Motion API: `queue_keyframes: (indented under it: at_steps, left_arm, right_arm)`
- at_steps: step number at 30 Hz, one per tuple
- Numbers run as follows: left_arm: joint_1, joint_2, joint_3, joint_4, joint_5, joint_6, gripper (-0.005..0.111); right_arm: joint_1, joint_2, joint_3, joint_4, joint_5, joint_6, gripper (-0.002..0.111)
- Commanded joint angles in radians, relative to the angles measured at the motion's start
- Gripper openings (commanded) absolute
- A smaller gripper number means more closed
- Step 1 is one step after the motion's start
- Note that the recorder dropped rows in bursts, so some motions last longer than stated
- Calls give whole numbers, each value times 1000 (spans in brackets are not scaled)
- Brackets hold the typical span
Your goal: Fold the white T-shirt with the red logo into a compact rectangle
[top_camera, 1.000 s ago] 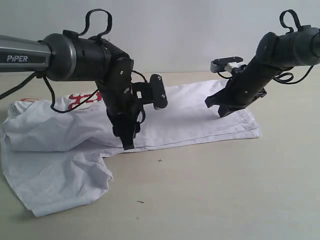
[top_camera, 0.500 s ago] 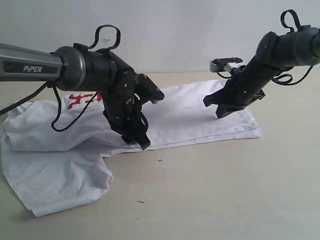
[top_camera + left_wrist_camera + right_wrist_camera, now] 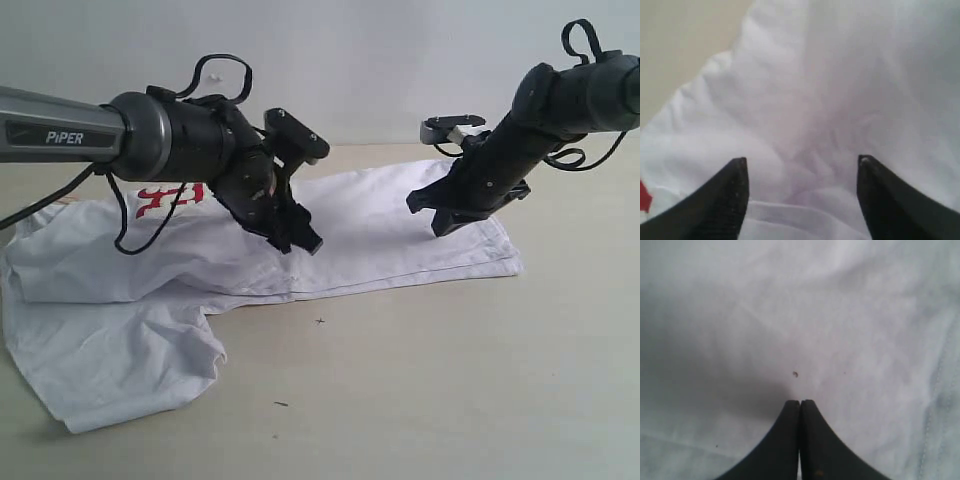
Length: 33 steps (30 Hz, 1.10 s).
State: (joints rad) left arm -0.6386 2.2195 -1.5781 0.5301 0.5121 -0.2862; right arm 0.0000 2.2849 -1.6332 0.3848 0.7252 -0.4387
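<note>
White T-shirt [image 3: 380, 225], long axis left-right, logo [image 3: 155, 200] leftward

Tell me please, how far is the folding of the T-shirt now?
Done: the T-shirt lies as a long band, so one lengthwise fold looks made. In hand: nothing gripped; the left tool is open over its middle, the right tool shut over one end. Left: the loose flap, then cross folds.

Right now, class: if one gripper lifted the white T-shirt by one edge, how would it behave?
The white T-shirt would probably droop limply: it lies in soft wrinkles and folds. It looks thin, so likely light. Pushed, it would probably bunch rather than slide, given those creases.
</note>
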Motion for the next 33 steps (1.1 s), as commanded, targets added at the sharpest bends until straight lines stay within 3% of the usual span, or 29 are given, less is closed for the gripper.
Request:
queue_keyframes:
  at_steps: [1, 4, 6, 12, 14, 19, 25, 30, 33]
  left_arm:
    - [4, -31, -28, 146, 26, -91, 62]
    - [24, -58, -69, 49, 121, 135, 58]
    - [55, -63, -153, -104, 269, 301, 53]
    - [217, -61, -372, -595, 641, 502, 49]
    - [276, -61, -378, -709, 687, 553, 49]
    - [364, -63, -311, -738, 709, 622, 49]
    - [326, -155, -149, -869, 709, 777, 49]
    - [233, -328, 77, -779, 630, 673, 49]
    - [145, -444, 278, -710, 522, 601, 49]
  right_arm:
    - [-5, -2, 2, 5, -5, -5, 0]
    - [-5, -2, 2, 1, -12, -5, 0]
    - [-5, -2, 2, 1, -14, -5, 0]
    - [-5, -2, 2, 1, -10, -5, 0]
    - [-5, -2, 2, 1, -4, -6, 0]
    - [-5, -2, 2, 1, -1, -6, 0]
    - [-5, -2, 2, 1, -19, -8, 0]
    - [-5, -2, 2, 1, -23, -8, 0]
    - [-5, -2, 2, 1, -15, -6, 0]
